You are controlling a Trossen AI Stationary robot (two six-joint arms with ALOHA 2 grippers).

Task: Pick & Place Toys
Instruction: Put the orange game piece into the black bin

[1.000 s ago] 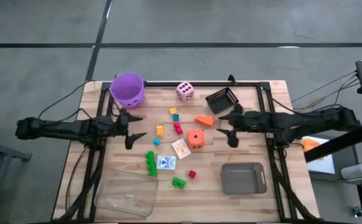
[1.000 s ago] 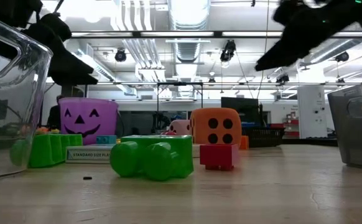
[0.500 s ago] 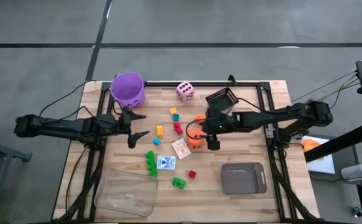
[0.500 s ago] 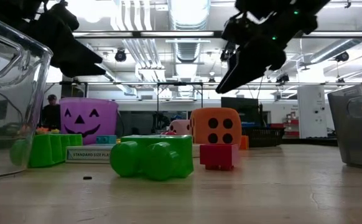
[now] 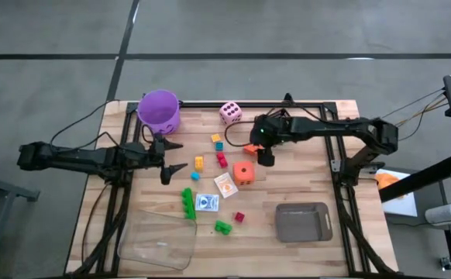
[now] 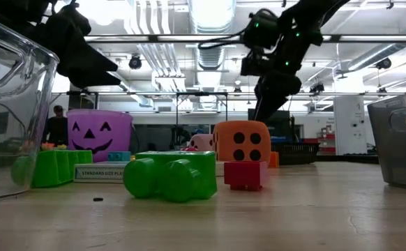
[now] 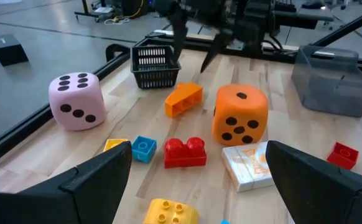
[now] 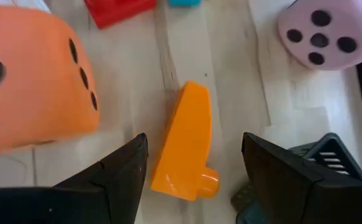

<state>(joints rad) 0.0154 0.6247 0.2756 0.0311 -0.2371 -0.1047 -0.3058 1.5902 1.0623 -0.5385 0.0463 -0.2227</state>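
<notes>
An orange wedge-shaped brick lies flat on the wooden table, between the orange dotted die and the black basket. My right gripper hangs open just above it and points steeply down. In the right wrist view its fingers stand on either side of the brick without touching. My left gripper waits open at the table's left, above the wood. More toys lie mid-table: the pink die, a red brick, a yellow brick, green bricks and card packs.
The purple bucket stands at the far left. The grey tray sits near right, and a clear plastic tub near left. A black frame rims the table's far edge. A person shows in the room beyond.
My right gripper has swung from the table's right toward its middle, then toward the far edge. It has tipped from a shallower slant to steeply downward and now hangs over the orange wedge brick. No toy has moved.
</notes>
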